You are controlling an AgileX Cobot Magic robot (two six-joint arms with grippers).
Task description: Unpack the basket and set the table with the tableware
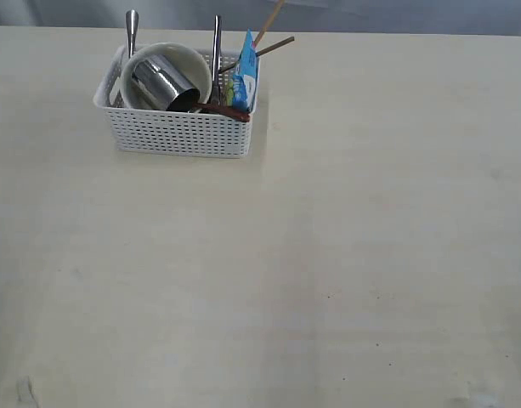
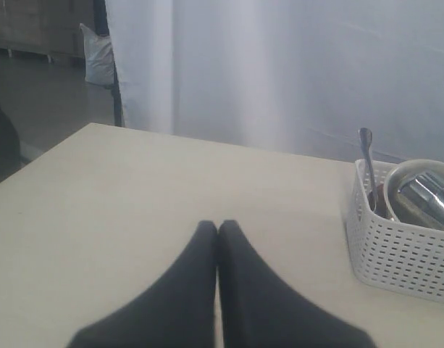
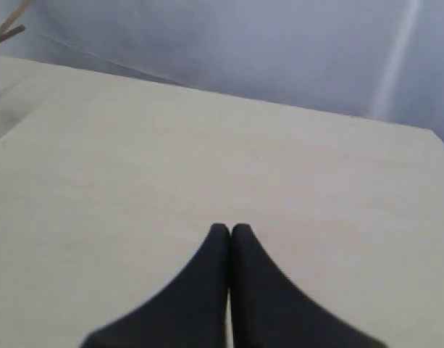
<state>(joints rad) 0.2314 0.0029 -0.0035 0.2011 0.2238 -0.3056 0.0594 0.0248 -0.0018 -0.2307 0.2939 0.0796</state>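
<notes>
The white lattice basket (image 1: 177, 132) stands at the far left of the cream table (image 1: 328, 255). Inside it lies a cream bowl (image 1: 196, 68) on its side with a shiny steel cup (image 1: 162, 83) in it. Two steel handles (image 1: 132, 30) stick up, two wooden chopsticks (image 1: 273, 34) lean out at the right, and a dark red spoon (image 1: 222, 110) rests at the front rim. My left gripper (image 2: 218, 225) is shut and empty over bare table, with the basket (image 2: 395, 254) off to one side. My right gripper (image 3: 230, 228) is shut and empty, far from the basket. Neither gripper shows in the exterior view.
A blue snack packet (image 1: 244, 76) stands in the basket's right end. A pale curtain (image 2: 294, 72) hangs behind the table's far edge. The table's left corner (image 2: 98, 127) drops off to a dark floor.
</notes>
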